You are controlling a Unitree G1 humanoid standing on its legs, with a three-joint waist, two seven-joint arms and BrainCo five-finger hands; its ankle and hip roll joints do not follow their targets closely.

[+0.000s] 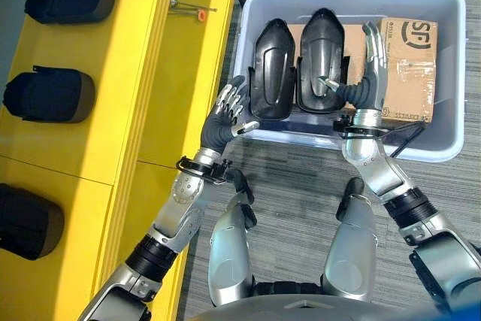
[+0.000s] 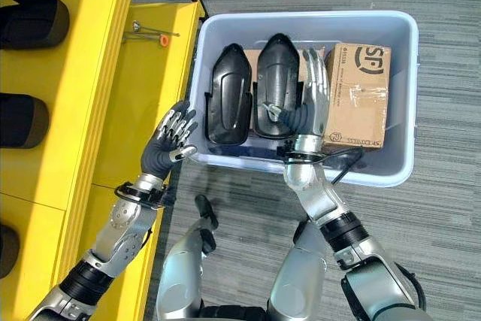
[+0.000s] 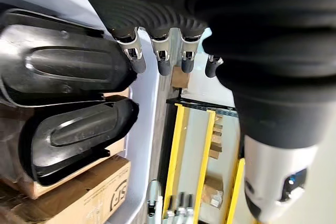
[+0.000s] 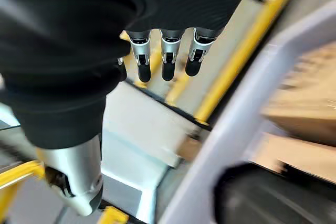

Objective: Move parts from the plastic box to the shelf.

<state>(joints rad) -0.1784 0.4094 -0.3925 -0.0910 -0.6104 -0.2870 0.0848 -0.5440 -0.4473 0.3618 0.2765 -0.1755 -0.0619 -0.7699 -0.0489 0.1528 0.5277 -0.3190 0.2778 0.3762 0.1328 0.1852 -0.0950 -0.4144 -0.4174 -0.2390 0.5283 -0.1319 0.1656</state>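
Open hands (image 1: 229, 114) beside parts (image 1: 272, 69) in box (image 1: 443, 73)

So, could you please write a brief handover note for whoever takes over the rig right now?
Left hand: open, empty, outside the plastic box by its near left wall.
Right hand: open, inside the box between the right black part and the cardboard carton.
Second black part stands beside the first.
Done: four parts lie on the yellow shelf.
Left: move both boxed parts.
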